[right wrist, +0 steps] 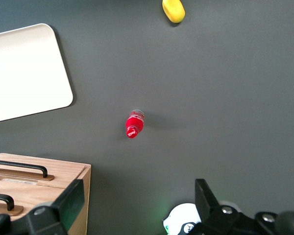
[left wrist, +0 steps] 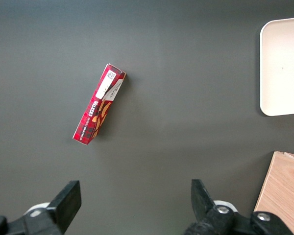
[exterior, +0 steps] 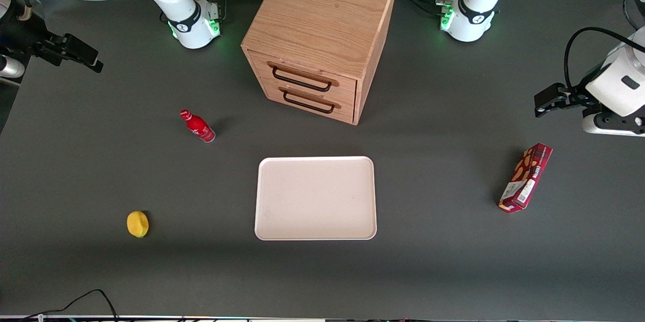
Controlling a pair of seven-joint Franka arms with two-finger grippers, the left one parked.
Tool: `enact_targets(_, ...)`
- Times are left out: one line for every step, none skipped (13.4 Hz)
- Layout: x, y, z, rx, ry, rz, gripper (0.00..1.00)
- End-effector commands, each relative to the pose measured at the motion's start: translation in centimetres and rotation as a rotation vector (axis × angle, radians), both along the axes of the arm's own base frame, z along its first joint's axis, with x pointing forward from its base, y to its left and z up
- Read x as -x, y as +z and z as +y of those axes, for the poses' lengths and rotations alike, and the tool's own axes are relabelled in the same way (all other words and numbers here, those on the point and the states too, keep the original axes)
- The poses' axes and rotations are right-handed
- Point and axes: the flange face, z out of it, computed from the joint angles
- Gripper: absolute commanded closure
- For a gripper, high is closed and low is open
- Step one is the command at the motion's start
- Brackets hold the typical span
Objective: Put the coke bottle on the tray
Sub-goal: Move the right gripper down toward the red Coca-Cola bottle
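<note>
The coke bottle [exterior: 197, 127], small, glossy red with a red cap, stands on the dark table. It is toward the working arm's end from the tray [exterior: 316, 198] and a little farther from the front camera. The tray is pale pinkish-cream, flat and bare. My right gripper [exterior: 80, 53] hangs high at the working arm's end of the table, well apart from the bottle. In the right wrist view the gripper [right wrist: 137, 200] is open wide and empty, with the bottle [right wrist: 134, 124] on the table below it and a corner of the tray [right wrist: 24, 73] in sight.
A wooden two-drawer cabinet [exterior: 322, 35] stands farther from the front camera than the tray. A yellow lemon [exterior: 137, 224] lies nearer the front camera than the bottle. A dark red snack box [exterior: 525, 177] lies toward the parked arm's end. The working arm's base [exterior: 194, 22] stands beside the cabinet.
</note>
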Motion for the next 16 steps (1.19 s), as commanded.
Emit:
enact_targets(0.0, 0.7, 0.4, -0.018, -0.004, 0.022, 0.0)
enact_targets(-0.1, 0.7, 0.5, -0.018, -0.001, 0.024, 0.0)
enact_targets(0.0, 0.5, 0.5, -0.017, 0.0, 0.033, 0.0)
enact_targets(-0.1, 0.0, 0.7, -0.017, 0.002, 0.048, 0.0)
enact_targets(0.0, -0.7, 1.2, -0.016, 0.011, 0.064, 0.0)
enact_targets(0.0, -1.6, 1.6, -0.018, 0.017, 0.076, 0.0)
enact_targets(-0.2, -2.9, 2.0, -0.021, 0.024, 0.097, 0.0)
enact_targets(-0.2, -4.7, 2.5, -0.021, 0.028, 0.1, 0.0)
enact_targets(-0.1, -7.1, 3.6, -0.015, 0.046, 0.106, 0.0)
enact_targets(-0.1, -9.5, 4.5, -0.011, 0.051, 0.102, 0.0)
enact_targets(-0.1, -12.8, 4.6, -0.009, 0.032, 0.098, 0.0)
enact_targets(0.0, -15.8, 5.2, -0.015, 0.035, 0.073, 0.0)
enact_targets(0.6, -18.9, 5.7, -0.017, 0.038, 0.052, 0.0)
enact_targets(1.1, -22.3, 5.8, -0.016, 0.039, 0.029, 0.0)
enact_targets(1.7, -25.2, 5.8, -0.016, 0.038, 0.009, 0.0)
enact_targets(2.1, -27.3, 5.6, -0.017, 0.036, -0.005, 0.0)
